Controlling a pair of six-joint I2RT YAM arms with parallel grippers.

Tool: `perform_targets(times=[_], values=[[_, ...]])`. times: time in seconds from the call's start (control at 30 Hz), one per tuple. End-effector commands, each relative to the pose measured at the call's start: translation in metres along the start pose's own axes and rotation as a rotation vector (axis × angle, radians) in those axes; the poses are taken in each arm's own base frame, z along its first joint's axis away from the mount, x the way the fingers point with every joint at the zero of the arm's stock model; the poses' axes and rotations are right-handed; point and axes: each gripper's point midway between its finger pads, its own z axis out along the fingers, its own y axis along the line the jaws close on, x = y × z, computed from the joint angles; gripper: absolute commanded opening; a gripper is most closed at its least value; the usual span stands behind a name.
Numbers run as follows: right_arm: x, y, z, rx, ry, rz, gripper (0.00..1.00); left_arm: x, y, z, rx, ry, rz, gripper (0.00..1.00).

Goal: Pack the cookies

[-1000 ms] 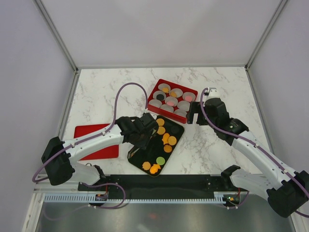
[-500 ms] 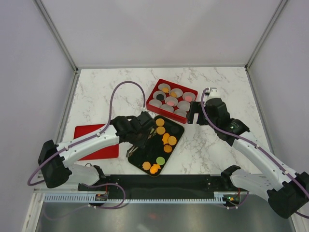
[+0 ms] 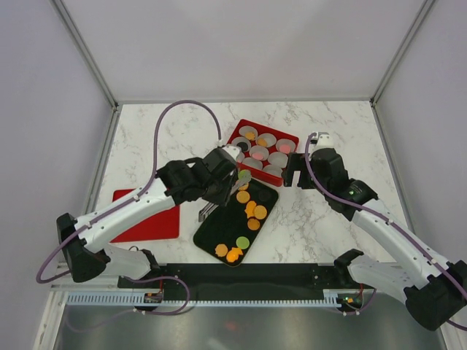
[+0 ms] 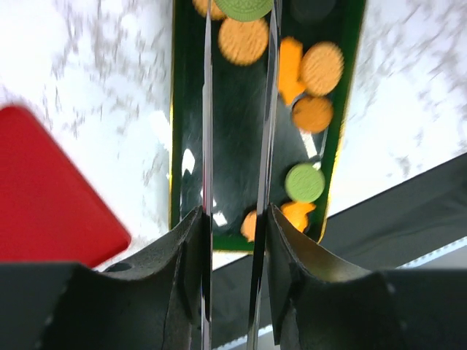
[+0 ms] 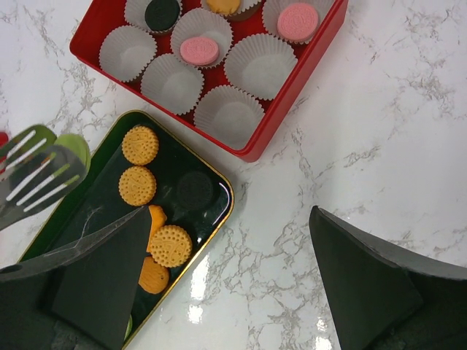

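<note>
Several cookies (image 3: 252, 211), mostly orange with one green, lie on a black tray (image 3: 219, 235). My left gripper (image 3: 217, 191) is shut on metal tongs (image 4: 206, 146), whose tips pinch a green cookie (image 3: 244, 176) above the tray's far end. That cookie also shows in the left wrist view (image 4: 244, 6) and the right wrist view (image 5: 73, 149). A red box (image 3: 294, 138) of white paper cups holds pink, orange and dark cookies (image 5: 199, 49). My right gripper (image 3: 292, 175) is open and empty, over bare marble beside the box.
A flat red lid (image 3: 146, 219) lies left of the tray. The black base strip (image 3: 241, 273) runs along the near edge. Empty paper cups (image 5: 219, 115) fill the box's near corner. White walls enclose the table.
My left arm has risen and swung toward the red box, lifting the tongs off the tray with the green cookie in them. The right arm has not moved.
</note>
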Motion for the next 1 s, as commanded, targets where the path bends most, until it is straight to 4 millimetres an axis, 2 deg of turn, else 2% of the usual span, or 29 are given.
perform_targets(times=[0.0, 0.07, 0.1, 0.13, 0.17, 0.2, 0.27, 0.3, 0.37, 0.4, 0.43, 0.63, 0.97], values=[[-0.029, 0.009, -0.015, -0.027, -0.085, 0.034, 0.98, -0.057, -0.017, -0.006, 0.033, -0.128, 0.029, 0.38], [-0.031, 0.003, -0.019, 0.000, -0.097, 0.047, 0.98, -0.083, -0.029, -0.006, 0.066, -0.170, 0.029, 0.38], [-0.035, 0.002, -0.025, 0.000, -0.118, 0.056, 0.98, -0.089, -0.033, 0.009, 0.062, -0.151, 0.044, 0.38], [-0.035, 0.000, -0.028, 0.009, -0.126, 0.061, 0.98, -0.094, -0.039, 0.013, 0.079, -0.152, 0.050, 0.38], [-0.037, -0.004, -0.031, 0.026, -0.142, 0.070, 0.98, -0.111, -0.046, 0.012, 0.099, -0.190, 0.044, 0.38], [-0.041, -0.005, -0.038, 0.024, -0.163, 0.075, 0.98, -0.112, -0.052, 0.031, 0.097, -0.158, 0.062, 0.38], [-0.043, -0.010, -0.045, 0.041, -0.177, 0.082, 0.98, -0.127, -0.063, 0.040, 0.117, -0.170, 0.063, 0.38], [-0.047, -0.010, -0.052, 0.039, -0.195, 0.089, 0.98, -0.127, -0.065, 0.055, 0.107, -0.146, 0.069, 0.38], [-0.048, -0.012, -0.059, 0.043, -0.200, 0.092, 0.98, -0.139, -0.067, 0.066, 0.106, -0.154, 0.059, 0.38], [-0.050, -0.012, -0.064, 0.038, -0.211, 0.092, 0.98, -0.141, -0.066, 0.072, 0.101, -0.149, 0.054, 0.38], [-0.051, -0.013, -0.067, 0.039, -0.213, 0.092, 0.98, -0.138, -0.067, 0.087, 0.092, -0.123, 0.055, 0.38], [-0.050, -0.023, -0.088, 0.064, -0.225, 0.081, 0.98, -0.141, -0.066, 0.118, 0.085, -0.103, 0.056, 0.38], [-0.043, -0.024, -0.092, 0.055, -0.213, 0.082, 0.98, -0.140, -0.064, 0.145, 0.079, -0.067, 0.061, 0.39]])
